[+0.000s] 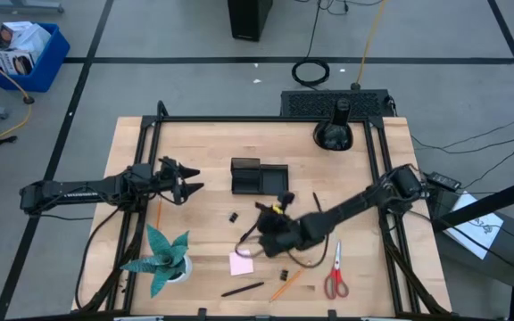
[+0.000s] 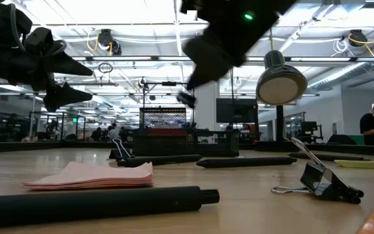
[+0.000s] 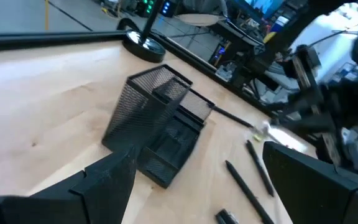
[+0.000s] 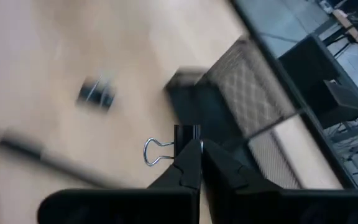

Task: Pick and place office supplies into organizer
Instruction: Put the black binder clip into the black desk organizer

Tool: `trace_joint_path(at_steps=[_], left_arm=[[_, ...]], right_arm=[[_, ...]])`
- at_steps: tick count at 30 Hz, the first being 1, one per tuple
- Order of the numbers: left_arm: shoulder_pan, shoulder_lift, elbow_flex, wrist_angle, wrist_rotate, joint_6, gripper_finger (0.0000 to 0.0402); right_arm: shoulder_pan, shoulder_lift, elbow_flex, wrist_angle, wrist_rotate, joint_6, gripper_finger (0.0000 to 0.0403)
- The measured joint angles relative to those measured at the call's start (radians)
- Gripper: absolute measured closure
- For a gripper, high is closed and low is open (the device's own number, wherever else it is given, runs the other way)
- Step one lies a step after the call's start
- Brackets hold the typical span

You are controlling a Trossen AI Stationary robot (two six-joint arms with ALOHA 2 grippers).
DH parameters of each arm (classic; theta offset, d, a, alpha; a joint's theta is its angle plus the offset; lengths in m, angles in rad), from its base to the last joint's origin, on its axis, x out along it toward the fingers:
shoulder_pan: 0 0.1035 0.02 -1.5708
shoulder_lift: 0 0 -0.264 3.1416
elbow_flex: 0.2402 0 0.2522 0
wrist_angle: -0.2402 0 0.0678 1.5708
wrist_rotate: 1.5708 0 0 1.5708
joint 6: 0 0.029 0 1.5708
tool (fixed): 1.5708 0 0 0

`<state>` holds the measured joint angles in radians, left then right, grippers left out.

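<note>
The black mesh organizer [image 1: 259, 176] stands on the table's far middle and also shows in the left wrist view [image 3: 160, 124]. My right gripper [image 1: 261, 214] hovers just on its near side, shut on a small black binder clip [image 4: 187, 132]. The low view shows the clip [image 2: 186, 99] below the gripper [image 2: 197, 75], clear of the table. My left gripper [image 1: 193, 178] waits open at the table's left, pointing at the organizer. On the table lie another binder clip [image 1: 235, 217], a pink sticky-note pad [image 1: 241, 263], pens [image 1: 242, 290], a pencil [image 1: 284, 285] and red-handled scissors [image 1: 335, 278]. My right gripper pinches the binder clip between its two fingertips [image 4: 191, 163]. The black body [image 4: 187, 132] sticks out just past the tips, and one wire handle [image 4: 157, 151] loops out to the side. The fingers slant downward toward the organizer, and the clip is lifted clear of the table.
A teal spiky plant [image 1: 163, 259] stands at the near left, with an orange pencil [image 1: 159, 214] beyond it. A round black lamp base [image 1: 333, 134] sits at the far right. A further binder clip [image 2: 320, 179] and a pen [image 2: 96, 203] lie near the front edge.
</note>
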<state>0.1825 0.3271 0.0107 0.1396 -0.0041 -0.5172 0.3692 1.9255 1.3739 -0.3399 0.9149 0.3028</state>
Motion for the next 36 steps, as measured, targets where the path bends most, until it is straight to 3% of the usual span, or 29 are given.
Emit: trace_joint_path(at_steps=[3,7,12,16,26,29,36], left_arm=[[-0.007,0.0,0.0,-0.001,0.011,-0.008,0.005],[-0.016,0.0,0.0,0.001,0.007,0.003,0.005],[-0.022,0.0,0.0,0.001,0.006,-0.014,0.005],[-0.022,0.0,0.0,-0.004,0.007,-0.017,0.005],[-0.022,0.0,0.0,-0.008,0.004,-0.013,0.005],[-0.022,0.0,0.0,-0.008,0.003,-0.012,0.005],[-0.021,0.0,0.0,-0.008,0.003,-0.012,0.005]], right_arm=[[-0.045,-0.028,0.0,0.079,-0.037,0.001,0.0403],[-0.116,-0.034,0.0,0.197,-0.219,0.008,0.0403],[-0.185,-0.019,0.0,0.212,-0.289,0.172,0.0403],[-0.206,-0.021,-0.037,0.225,-0.285,0.26,0.0403],[-0.255,-0.019,-0.159,0.451,-0.298,0.289,0.0403],[-0.273,-0.02,-0.166,0.469,-0.344,0.298,0.0403],[-0.285,-0.019,-0.205,0.495,-0.342,0.315,0.0403]])
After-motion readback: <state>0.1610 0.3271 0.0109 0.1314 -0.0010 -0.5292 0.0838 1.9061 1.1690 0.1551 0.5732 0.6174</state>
